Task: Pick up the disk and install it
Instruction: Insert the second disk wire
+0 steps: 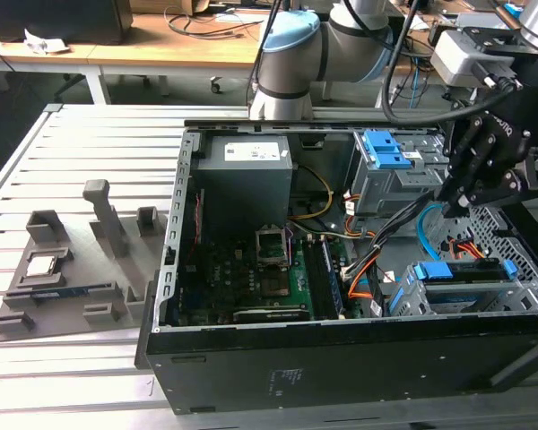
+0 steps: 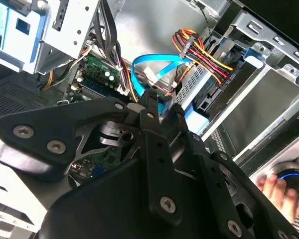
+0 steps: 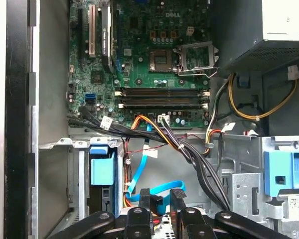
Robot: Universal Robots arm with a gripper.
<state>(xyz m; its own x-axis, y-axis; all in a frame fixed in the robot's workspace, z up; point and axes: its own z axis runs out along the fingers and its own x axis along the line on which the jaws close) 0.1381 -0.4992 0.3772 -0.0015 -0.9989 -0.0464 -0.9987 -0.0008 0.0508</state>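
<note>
Exterior view shows the gripper (image 1: 455,204) at right, fingers partly open and empty, above the case (image 1: 341,358), since the disk (image 1: 457,282) already sits in its bay.

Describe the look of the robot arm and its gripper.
The arm is built of silver-grey tubes with rounded pale blue joint caps, and black cables loop alongside it. A white box-shaped module sits near the wrist. The gripper is matte black, made of flat linkage bars pinned with round silver screws, seen in both wrist views, ending in narrow black fingers.

Matt black gripper (image 2: 162,112), grey metal cage (image 1: 390,175) with blue plastic latch (image 1: 383,148).
</note>
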